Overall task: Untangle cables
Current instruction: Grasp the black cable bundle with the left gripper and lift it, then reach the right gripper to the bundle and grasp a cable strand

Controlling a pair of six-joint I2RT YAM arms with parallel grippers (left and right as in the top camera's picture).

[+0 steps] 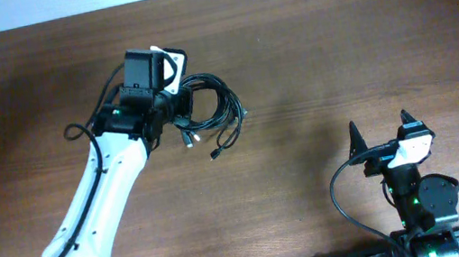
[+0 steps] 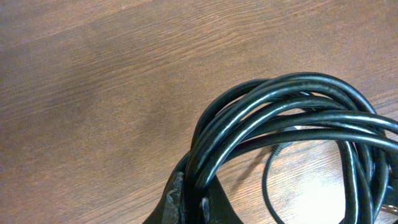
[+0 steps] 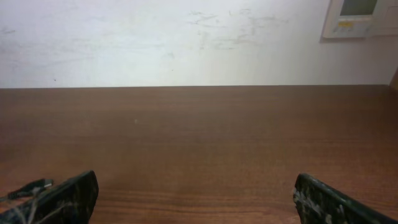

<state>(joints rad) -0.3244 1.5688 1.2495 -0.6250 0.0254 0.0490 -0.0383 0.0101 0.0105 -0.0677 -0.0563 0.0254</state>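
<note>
My left gripper [image 2: 189,202] is clamped narrow on the thin black looped cables [image 2: 292,112]. In the left wrist view several strands run down together between my dark fingers [image 2: 174,196] at the bottom edge. From there the loops fan up and out to the right over the brown wooden surface [image 2: 93,81]. This view does not show whether the loops rest on the wood or hang just above it.

From overhead, my left arm [image 1: 106,188] reaches diagonally from the near left corner toward the middle of the surface [image 1: 335,40]. My left gripper [image 1: 177,113] is at its far end. The cables [image 1: 216,112] bunch just to the right of it, and a few loose plug ends trail below the coil, which the wrist camera misses.

My right gripper [image 1: 382,131] sits well apart from the bundle, low at the near right, pointing away from the base with its jaws spread wide. Its own camera shows my right gripper [image 3: 199,199] holding nothing, bare wood between the fingertips [image 3: 68,196], and a white wall [image 3: 186,37] beyond. A small grey shape [image 3: 28,188] at the left edge may be a plug end, but it is too small to tell.
</note>
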